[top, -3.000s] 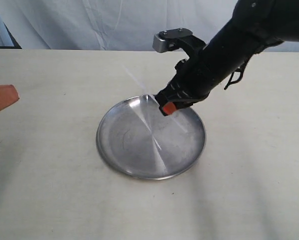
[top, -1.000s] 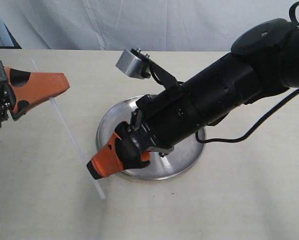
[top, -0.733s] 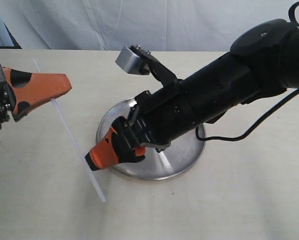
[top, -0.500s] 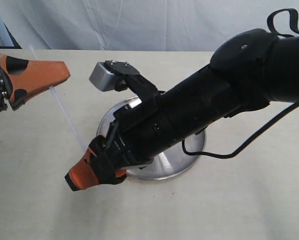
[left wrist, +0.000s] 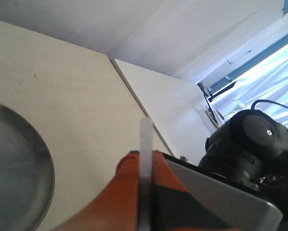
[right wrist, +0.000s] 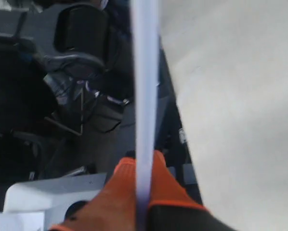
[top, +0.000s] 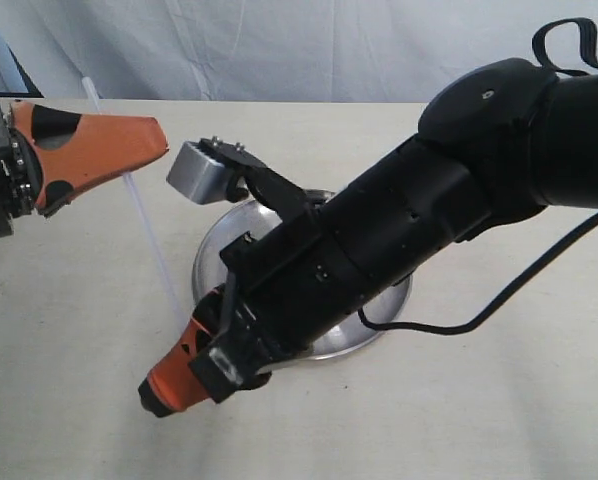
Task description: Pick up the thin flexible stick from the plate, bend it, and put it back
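Note:
The thin flexible stick hangs in the air left of the plate, slanting steeply from upper left to lower right. My left gripper is shut on its upper part, with a short end sticking out above. My right gripper is shut on its lower part, high over the table in front of the plate's left rim. The left wrist view has the stick pinched between orange fingers. In the right wrist view the stick runs out from the shut gripper. The plate lies mostly hidden under the right arm.
The black right arm reaches across the plate from the right, its grey camera block above the plate's far rim. A white cloth backdrop bounds the far edge of the beige table.
The right gripper has swung up and toward the front left, off the plate. The left gripper has shifted right. The stick stands steeper between them, its lower end now at the right gripper.

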